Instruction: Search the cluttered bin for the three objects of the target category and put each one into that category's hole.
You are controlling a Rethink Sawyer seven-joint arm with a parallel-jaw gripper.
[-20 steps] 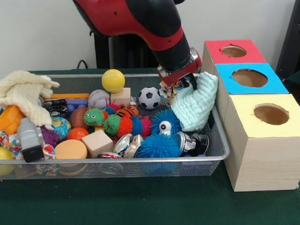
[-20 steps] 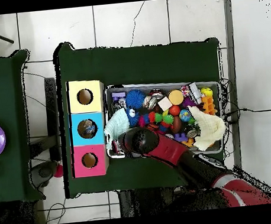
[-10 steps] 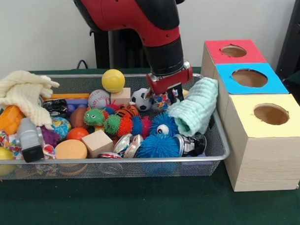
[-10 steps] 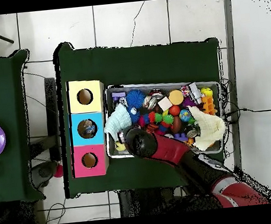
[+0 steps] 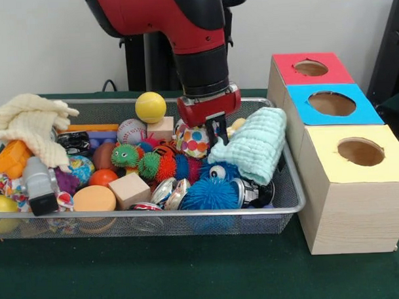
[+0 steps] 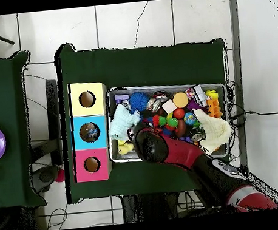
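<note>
A wire mesh bin crowded with toys is placed on the green table. Three wooden boxes with holed tops are lined up just beside its right end. A pale green folded cloth is laid inside at that end.

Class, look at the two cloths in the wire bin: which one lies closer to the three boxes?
The mint cloth. It rests against the bin's end beside the boxes, just by the gripper. The cream cloth lies at the opposite end.
</note>
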